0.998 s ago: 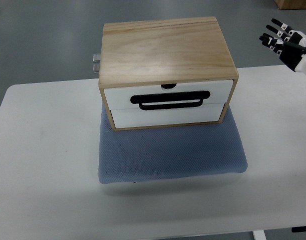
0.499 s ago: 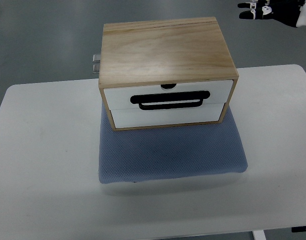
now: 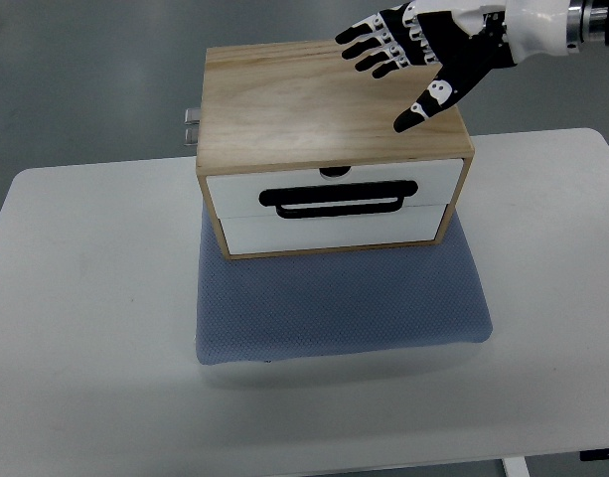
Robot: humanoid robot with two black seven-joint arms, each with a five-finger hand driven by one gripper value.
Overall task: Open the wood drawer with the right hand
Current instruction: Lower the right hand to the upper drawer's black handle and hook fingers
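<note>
The white counter (image 3: 95,298) lies bare to the left, right and near side of the blue mat (image 3: 339,308), with wide free room in front of the drawer faces; its near edge and right near corner run out of the picture. The wooden drawer box (image 3: 329,99) sits on the far part of the mat, about mid-counter, its back reaching the counter's far edge. It has a pale wood top and sides, and two white drawer fronts (both flush and closed) stacked one over the other. A black bar handle (image 3: 339,200) crosses the seam between them, and a small dark notch (image 3: 334,171) sits at the top of the upper front. The right robot hand (image 3: 423,55) comes in from the far right, black with white marks, its fingers (image 3: 369,45) spread wide and holding nothing, over the far right part of the box top. Whether it touches the wood cannot be told. A small metal fitting (image 3: 191,125) sticks out at the box's far left; its form is unclear.
</note>
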